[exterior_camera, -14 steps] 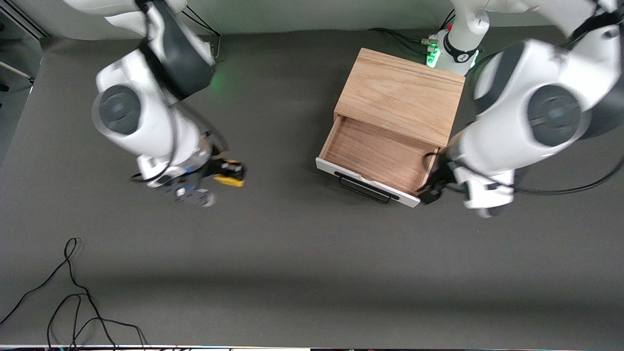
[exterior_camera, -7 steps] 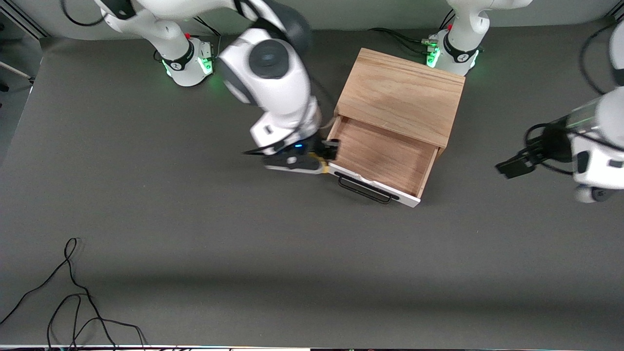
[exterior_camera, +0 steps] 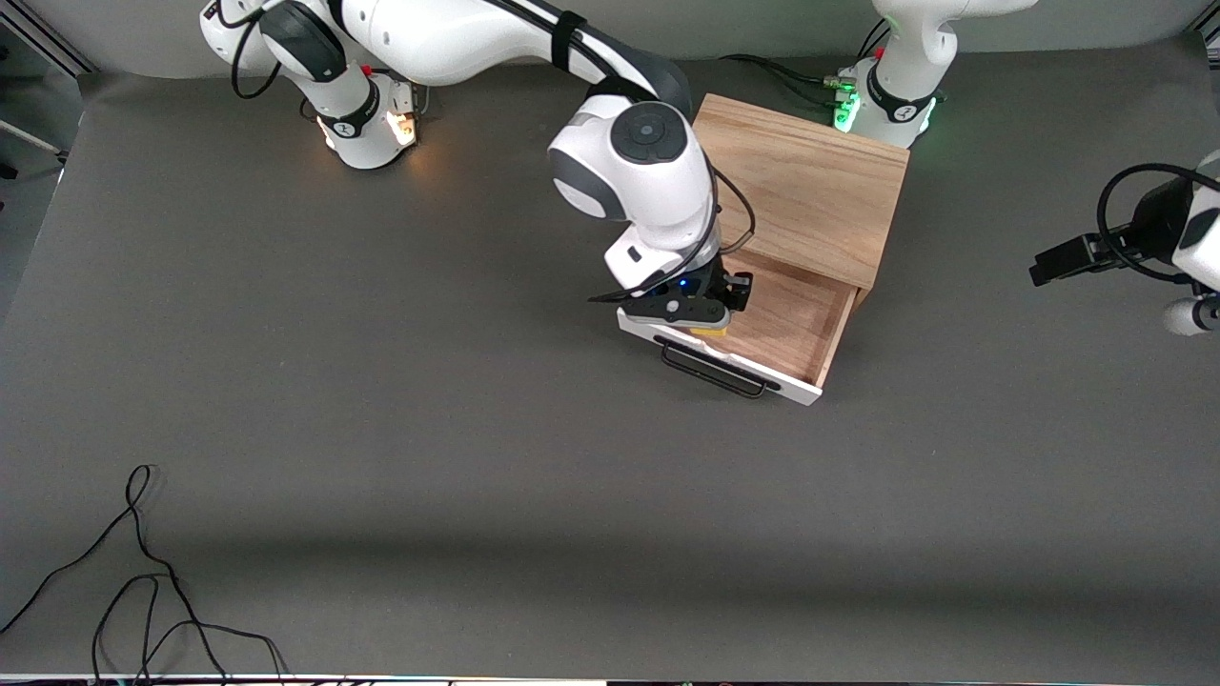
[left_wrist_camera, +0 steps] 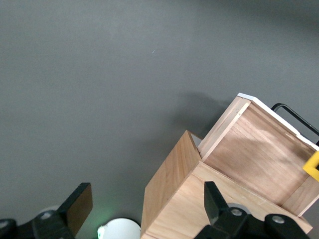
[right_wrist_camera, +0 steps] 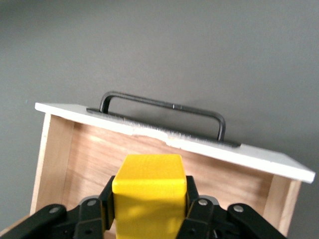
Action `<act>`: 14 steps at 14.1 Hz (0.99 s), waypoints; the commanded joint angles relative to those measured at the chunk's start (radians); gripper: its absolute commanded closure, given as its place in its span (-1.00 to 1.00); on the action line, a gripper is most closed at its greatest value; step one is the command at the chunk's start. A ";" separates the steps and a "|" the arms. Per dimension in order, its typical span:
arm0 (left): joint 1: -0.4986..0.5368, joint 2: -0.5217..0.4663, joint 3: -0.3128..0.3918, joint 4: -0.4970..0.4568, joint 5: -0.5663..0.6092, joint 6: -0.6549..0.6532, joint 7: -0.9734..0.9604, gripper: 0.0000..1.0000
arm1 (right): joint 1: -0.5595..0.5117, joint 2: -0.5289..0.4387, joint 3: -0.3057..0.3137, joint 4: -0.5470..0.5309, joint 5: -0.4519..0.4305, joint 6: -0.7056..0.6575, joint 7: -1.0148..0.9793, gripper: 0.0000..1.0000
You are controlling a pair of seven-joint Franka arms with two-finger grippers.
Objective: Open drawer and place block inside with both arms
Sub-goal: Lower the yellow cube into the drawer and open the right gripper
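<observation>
1. Right pincer (exterior_camera: 710,319): clenched on the block (right_wrist_camera: 149,191), holding it over the open drawer (exterior_camera: 777,319), just inside the white front panel (right_wrist_camera: 259,157).
2. Block: yellow cube. In the front view only a sliver shows beneath the pincer body; in the right wrist view its lower part is cut off by the frame edge.
3. Drawer: pulled out from the oak box (exterior_camera: 801,186). The right arm hides the drawer corner toward its own end of the tabletop. The black handle (exterior_camera: 715,372) is in plain sight on the front panel.
4. Left pincer (left_wrist_camera: 144,209): released, fingers (left_wrist_camera: 79,204) spread wide with nothing between them. It hangs over bare tabletop (exterior_camera: 477,457) at the left arm's end, well apart from the drawer; the arm waits. In the front view it is partly cut off at the frame edge.
</observation>
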 commanded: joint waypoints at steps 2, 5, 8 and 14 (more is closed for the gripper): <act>-0.031 -0.074 0.028 -0.095 0.035 0.081 0.218 -1.00 | 0.013 0.038 -0.005 0.026 -0.009 0.000 0.095 0.43; -0.029 -0.058 0.031 -0.057 0.032 0.090 0.223 -1.00 | 0.013 0.041 -0.003 0.020 -0.001 -0.006 0.119 0.37; -0.028 -0.050 0.028 -0.049 0.035 0.088 0.226 -1.00 | 0.015 0.052 -0.003 -0.002 -0.001 0.001 0.166 0.33; -0.064 -0.039 0.034 -0.057 0.037 0.102 0.232 -1.00 | 0.015 0.056 0.017 -0.011 0.010 0.000 0.227 -0.74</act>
